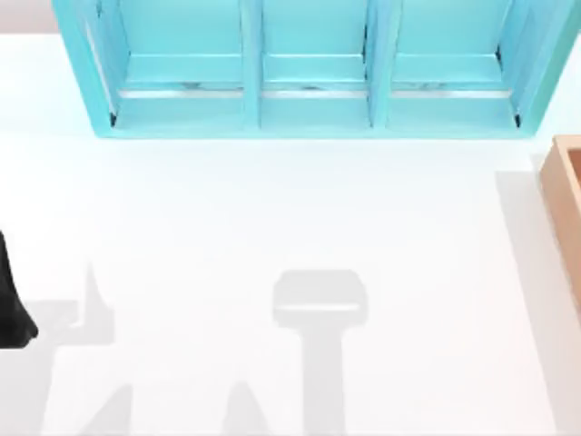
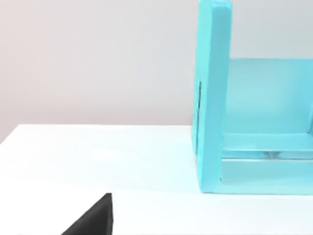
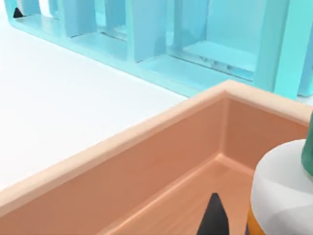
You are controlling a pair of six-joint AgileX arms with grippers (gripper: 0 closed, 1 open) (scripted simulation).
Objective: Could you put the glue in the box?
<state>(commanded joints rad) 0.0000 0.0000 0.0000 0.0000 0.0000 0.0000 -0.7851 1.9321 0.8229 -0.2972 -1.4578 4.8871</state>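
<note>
The glue (image 3: 283,191), white-bodied with a dark green cap and an orange label edge, is seen over the tan box (image 3: 146,142), whose wall (image 1: 565,182) lies at the frame's right edge; no tool's state can be told; the left arm is parked at the left edge.

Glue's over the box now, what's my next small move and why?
Probably lower a little, then open the right claw. In the right wrist view the glue sits inside the box walls, above its orange-brown floor. The left claw is parked at the table's left edge.
</note>
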